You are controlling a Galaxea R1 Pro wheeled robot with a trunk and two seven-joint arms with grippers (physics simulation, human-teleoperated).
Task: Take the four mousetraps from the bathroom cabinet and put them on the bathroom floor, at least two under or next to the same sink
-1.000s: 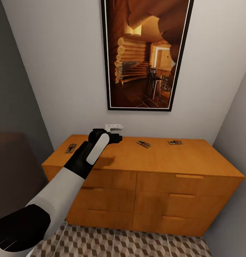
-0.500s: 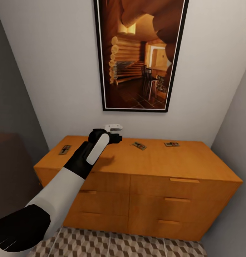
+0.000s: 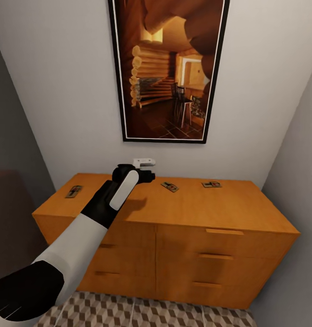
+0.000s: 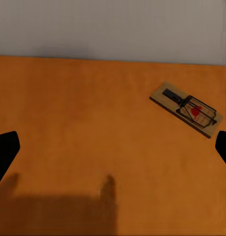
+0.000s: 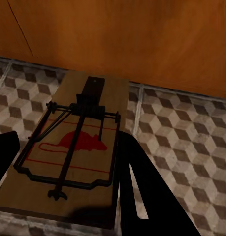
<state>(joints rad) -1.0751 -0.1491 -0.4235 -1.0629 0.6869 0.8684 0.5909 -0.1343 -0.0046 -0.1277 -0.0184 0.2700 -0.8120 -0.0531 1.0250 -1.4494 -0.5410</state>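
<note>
Three small tan-wood mousetraps with dark wire lie on the tabletop of the low orange-wood cabinet (image 3: 187, 213): one near its left end (image 3: 73, 191), two right of centre (image 3: 170, 186) (image 3: 212, 184). Left pincer (image 4: 113, 152) hovers over the top, fingers spread, nothing held. Right pincer (image 5: 63, 162) pinches a fourth mousetrap (image 5: 73, 147) above the cube-patterned tile floor (image 5: 191, 142), before the cabinet front.
</note>
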